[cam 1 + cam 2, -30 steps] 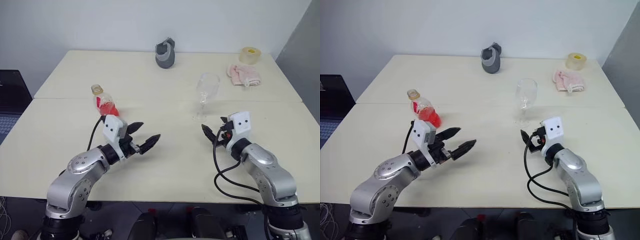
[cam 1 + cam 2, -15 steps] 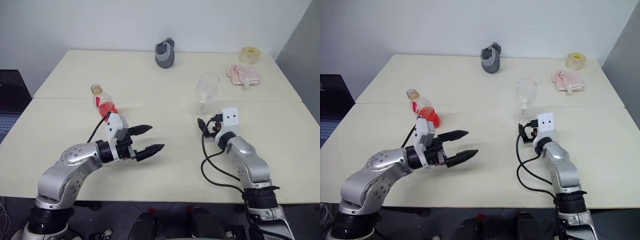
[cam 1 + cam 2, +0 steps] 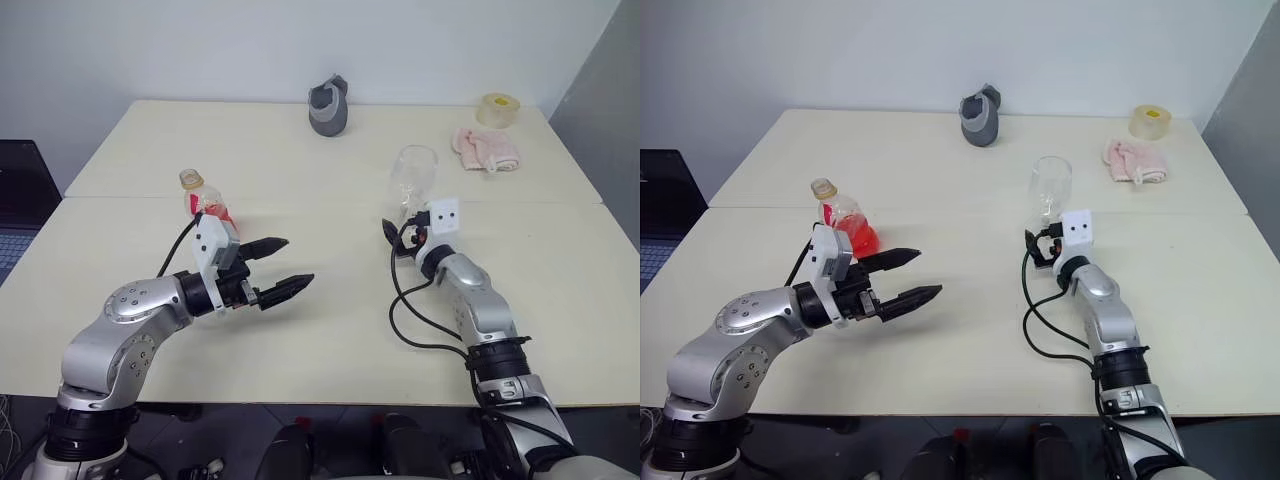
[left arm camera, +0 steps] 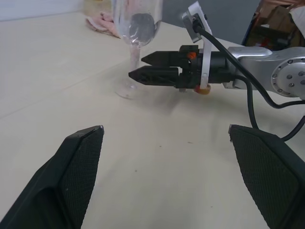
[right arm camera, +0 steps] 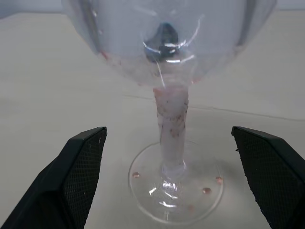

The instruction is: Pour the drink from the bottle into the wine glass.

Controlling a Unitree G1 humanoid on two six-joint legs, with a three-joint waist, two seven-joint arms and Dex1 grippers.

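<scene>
The bottle (image 3: 204, 203), small and clear with a yellowish cap, stands on the left side of the table (image 3: 320, 320), with the red drink (image 3: 220, 214) low inside it. My left gripper (image 3: 298, 262) hovers open just in front and to the right of the bottle, holding nothing and pointing toward the middle. The wine glass (image 3: 413, 175) stands upright right of centre. My right gripper (image 3: 392, 240) is open at the foot of the glass, its fingertips (image 5: 90, 143) on either side of the stem (image 5: 170, 129) and not closed on it. A few red droplets lie on the glass foot.
A grey cup-like object (image 3: 330, 107) stands at the back centre. A tape roll (image 3: 498, 108) and a pink cloth (image 3: 487, 148) lie at the back right. A dark laptop (image 3: 20, 200) sits off the table's left edge.
My right gripper has reached forward to the stem of the wine glass. The left gripper has drifted slightly left, still open. Bottle and glass have stayed put.
</scene>
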